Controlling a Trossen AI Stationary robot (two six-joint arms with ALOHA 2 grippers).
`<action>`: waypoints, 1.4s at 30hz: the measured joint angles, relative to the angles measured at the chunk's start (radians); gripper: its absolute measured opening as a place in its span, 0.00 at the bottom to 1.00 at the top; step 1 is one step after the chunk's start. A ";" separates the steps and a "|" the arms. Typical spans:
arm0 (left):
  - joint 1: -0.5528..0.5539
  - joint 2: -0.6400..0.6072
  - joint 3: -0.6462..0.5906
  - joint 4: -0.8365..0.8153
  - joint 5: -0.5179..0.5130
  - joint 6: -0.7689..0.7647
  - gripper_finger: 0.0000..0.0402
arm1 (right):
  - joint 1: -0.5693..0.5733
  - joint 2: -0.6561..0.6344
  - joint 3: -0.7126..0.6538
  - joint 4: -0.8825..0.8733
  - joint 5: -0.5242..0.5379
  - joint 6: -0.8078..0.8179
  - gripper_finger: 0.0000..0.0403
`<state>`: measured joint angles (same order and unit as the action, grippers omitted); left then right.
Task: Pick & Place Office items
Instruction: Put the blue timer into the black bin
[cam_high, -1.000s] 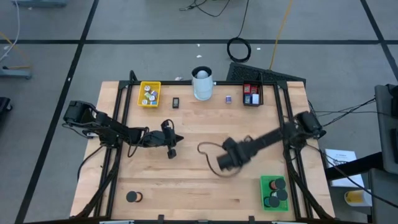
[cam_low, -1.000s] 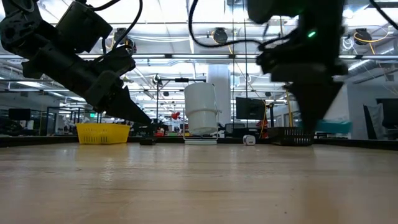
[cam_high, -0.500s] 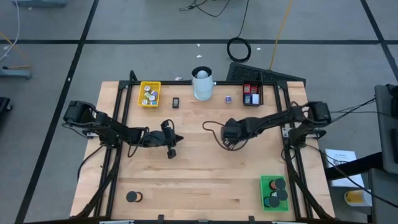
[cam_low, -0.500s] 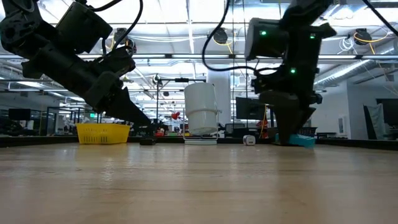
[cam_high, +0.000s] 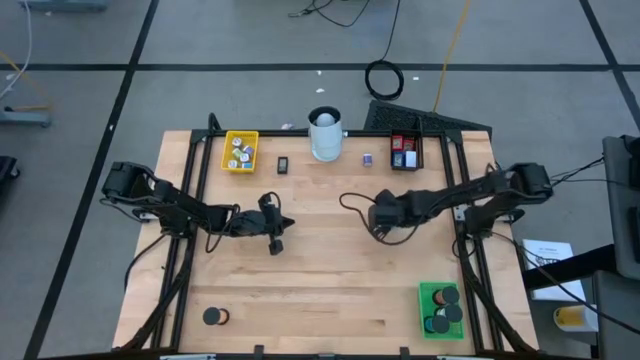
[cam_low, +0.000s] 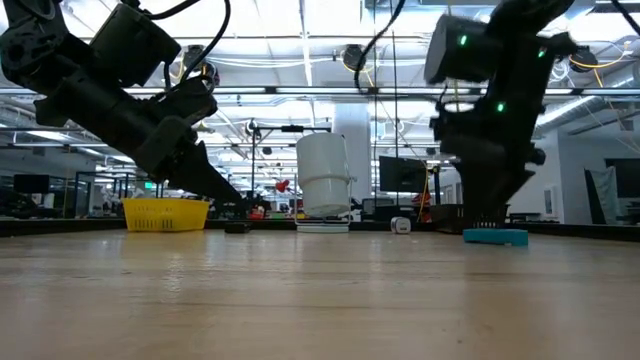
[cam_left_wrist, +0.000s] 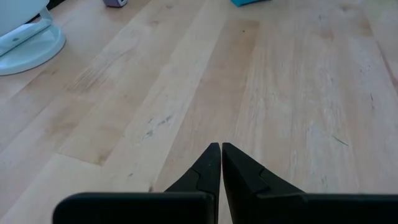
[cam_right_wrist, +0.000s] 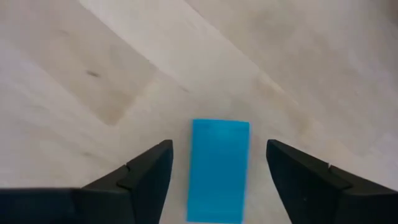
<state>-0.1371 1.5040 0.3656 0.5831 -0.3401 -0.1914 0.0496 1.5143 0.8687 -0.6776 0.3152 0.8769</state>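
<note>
Right gripper (cam_right_wrist: 217, 171) fingers spread, straddling blue block (cam_right_wrist: 218, 169), not pinching it. Block flat, bright blue, rectangular, lying on wooden table (cam_right_wrist: 74, 81), right of centre; long axis runs along fingers. Left gripper (cam_left_wrist: 221, 149) fingers pressed together, empty, left of centre. Open hall beyond.

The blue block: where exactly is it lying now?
The blue block lies flat on the table, between the open fingers of the right gripper, right of centre, below the black tray.
</note>
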 joint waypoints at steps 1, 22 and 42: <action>0.000 0.000 0.000 0.000 0.000 0.000 0.05 | 0.013 -0.020 0.000 -0.003 0.013 0.006 0.64; -0.001 0.107 -0.101 0.366 -0.001 0.050 0.05 | 0.260 -0.106 -0.228 0.256 0.316 0.228 0.64; -0.001 0.116 -0.098 0.371 -0.002 0.052 0.05 | 0.260 0.004 -0.227 0.240 0.318 0.277 0.55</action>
<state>-0.1383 1.6203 0.2672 0.9543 -0.3416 -0.1390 0.3096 1.5185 0.6415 -0.4372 0.6334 1.1538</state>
